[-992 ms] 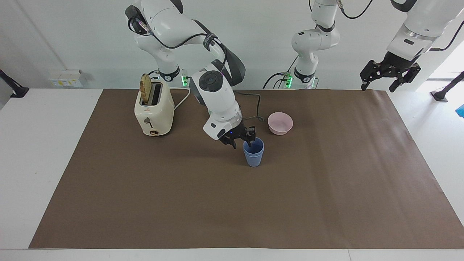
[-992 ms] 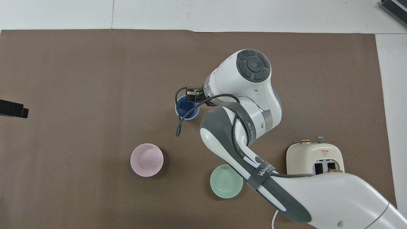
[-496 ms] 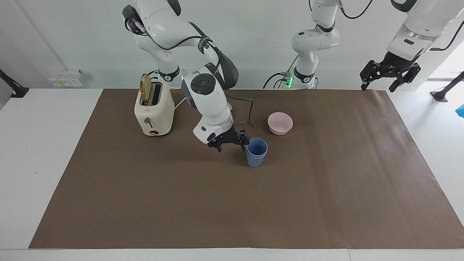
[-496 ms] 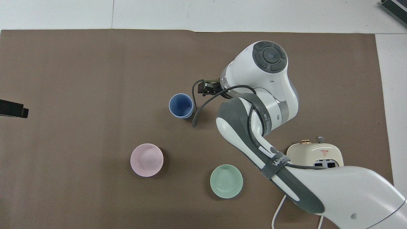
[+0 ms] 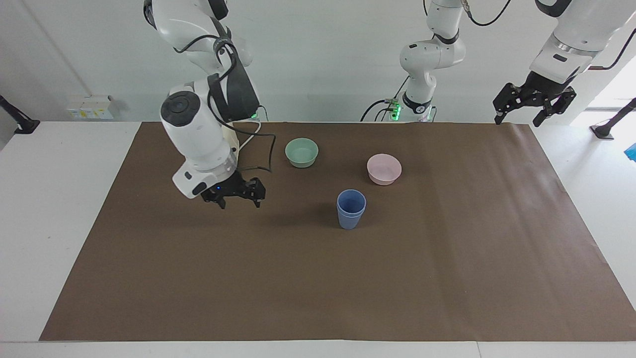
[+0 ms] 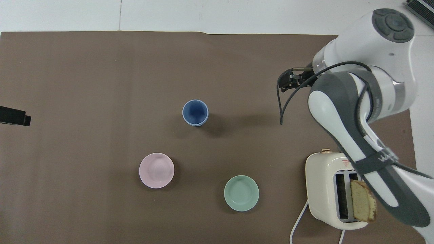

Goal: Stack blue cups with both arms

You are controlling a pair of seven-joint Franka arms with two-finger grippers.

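Overhead view shows a brown mat [image 6: 101, 67] covering most of the white table [image 6: 237, 15]. The right arm [image 5: 198, 129] reaches out over the mat at its own end of the table, bent at the elbow, with a black cable looping beside its wrist. The left arm [image 5: 566, 44] waits raised over the table edge at its own end. A cream toaster [image 6: 325, 189] stands near the robots at the right arm's end, a slice of bread [image 6: 362, 205] standing up out of one slot; in the facing view the right arm hides most of it.

The pink bowl [image 5: 384, 169] and the mint-green bowl [image 5: 301, 152] sit on the mat, apart from each other, both nearer to the robots than the cups. The blue cups [image 5: 351, 209] stand upright near the middle of the mat, one nested inside the other, with two rims showing close together, and nothing touches them.

The right gripper [image 5: 238, 195] hangs well above bare mat, well apart from the cups, its fingers spread apart and holding nothing. The left gripper [image 5: 534, 102] hangs over the mat's corner, fingers spread wide and likewise with nothing between them
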